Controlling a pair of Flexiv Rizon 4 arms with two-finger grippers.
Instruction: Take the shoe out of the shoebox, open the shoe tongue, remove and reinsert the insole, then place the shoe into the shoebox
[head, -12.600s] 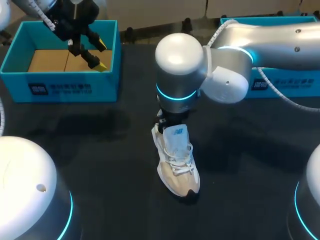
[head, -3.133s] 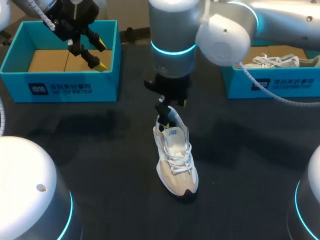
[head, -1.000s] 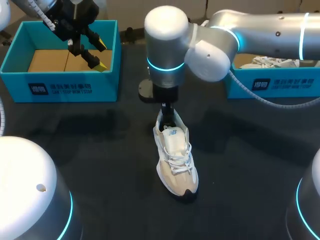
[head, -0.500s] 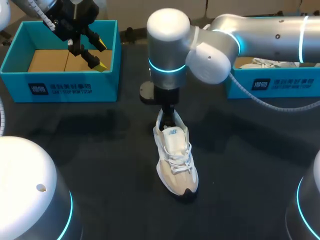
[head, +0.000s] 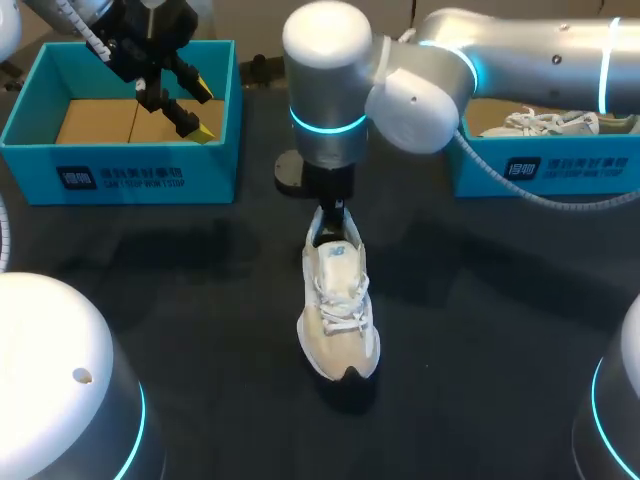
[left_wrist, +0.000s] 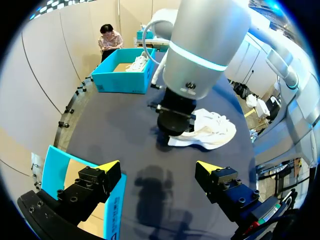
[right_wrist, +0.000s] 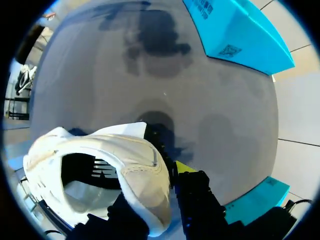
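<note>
A white and beige shoe (head: 338, 310) is held just above the middle of the black table (head: 180, 300), toe toward the front edge. My right gripper (head: 332, 215) points down at its heel. In the right wrist view the heel collar (right_wrist: 145, 170) sits between the fingers, one yellow-tipped finger (right_wrist: 183, 167) outside and the other inside the shoe (right_wrist: 100, 145); the gripper (right_wrist: 152, 192) is shut on it. My left gripper (head: 204, 110) hangs open over the left blue shoebox (head: 120, 175), far from the shoe (left_wrist: 212, 131). Nothing is between its fingers (left_wrist: 110, 166).
The left shoebox (left_wrist: 55, 170) holds only brown cardboard. A second blue shoebox (head: 545, 170) at the back right contains another white shoe (head: 540, 122). My right arm's big elbow joint (head: 330, 80) towers over the table's middle. Bare tabletop surrounds the shoe.
My right gripper has closed on the shoe's heel collar. The shoe has turned slightly, its toe swinging to the left. The left arm has kept still.
</note>
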